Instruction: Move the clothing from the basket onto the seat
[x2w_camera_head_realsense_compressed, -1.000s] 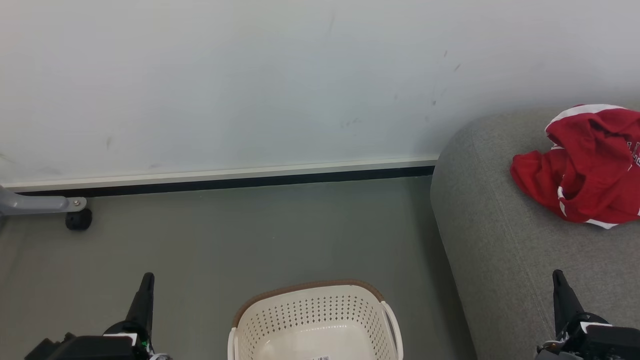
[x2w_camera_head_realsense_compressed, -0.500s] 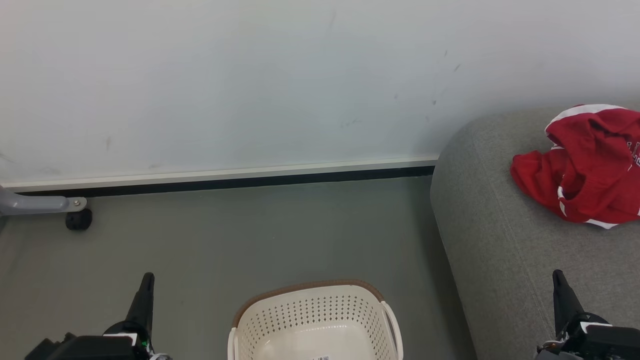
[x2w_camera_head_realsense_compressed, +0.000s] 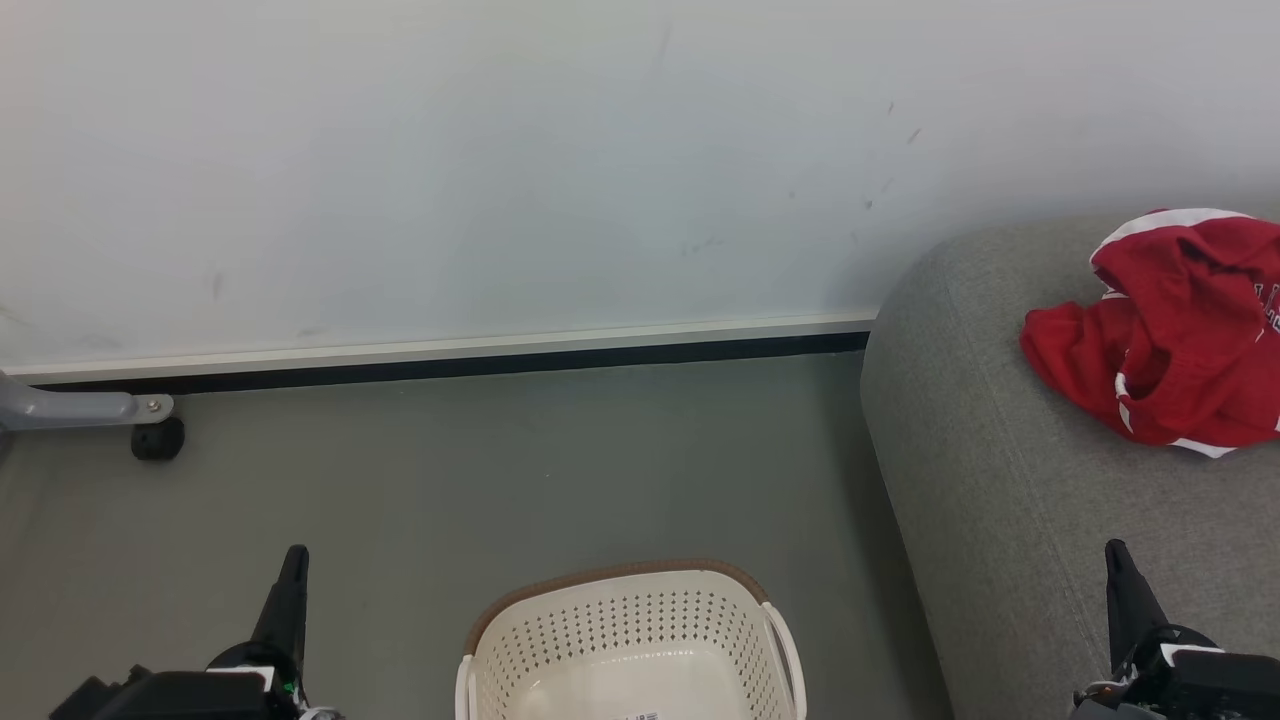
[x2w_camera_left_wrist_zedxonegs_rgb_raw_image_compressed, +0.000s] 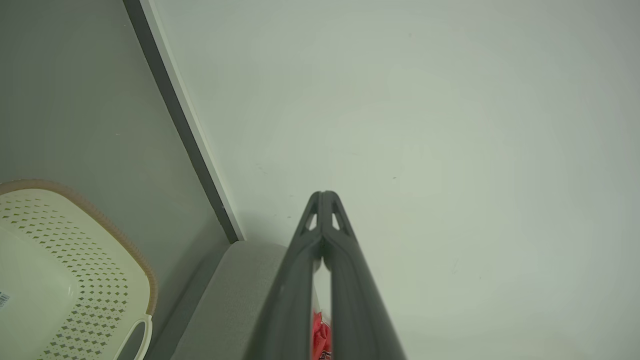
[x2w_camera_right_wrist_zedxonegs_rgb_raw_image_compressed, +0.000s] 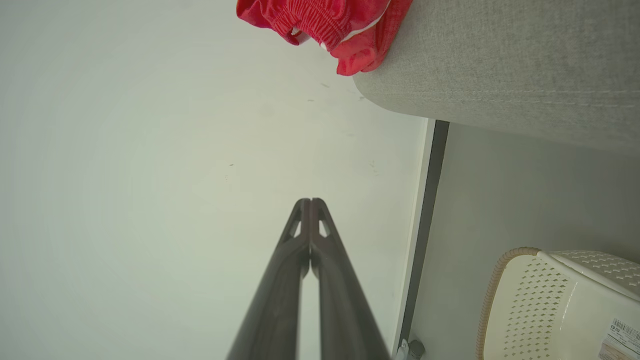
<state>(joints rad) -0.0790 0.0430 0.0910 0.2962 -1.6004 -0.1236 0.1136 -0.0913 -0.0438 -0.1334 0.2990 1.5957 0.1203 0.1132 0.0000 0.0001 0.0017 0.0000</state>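
The red clothing (x2w_camera_head_realsense_compressed: 1170, 340) with white trim lies crumpled on the grey seat (x2w_camera_head_realsense_compressed: 1010, 520) at the right, also in the right wrist view (x2w_camera_right_wrist_zedxonegs_rgb_raw_image_compressed: 330, 25). On the floor at bottom centre stands the cream basket (x2w_camera_head_realsense_compressed: 630, 640) with its brown rim; nothing lies in the part of it I can see. My left gripper (x2w_camera_head_realsense_compressed: 294, 556) is shut and empty at lower left, left of the basket. Over the seat's front at lower right, my right gripper (x2w_camera_head_realsense_compressed: 1116, 550) is shut and empty too. Both wrist views show the fingertips pressed together (x2w_camera_left_wrist_zedxonegs_rgb_raw_image_compressed: 324, 196) (x2w_camera_right_wrist_zedxonegs_rgb_raw_image_compressed: 310, 202).
A white wall with a dark baseboard (x2w_camera_head_realsense_compressed: 450, 365) runs across the back. A grey leg with a black caster (x2w_camera_head_realsense_compressed: 155, 438) stands at far left. Grey floor lies between basket and wall.
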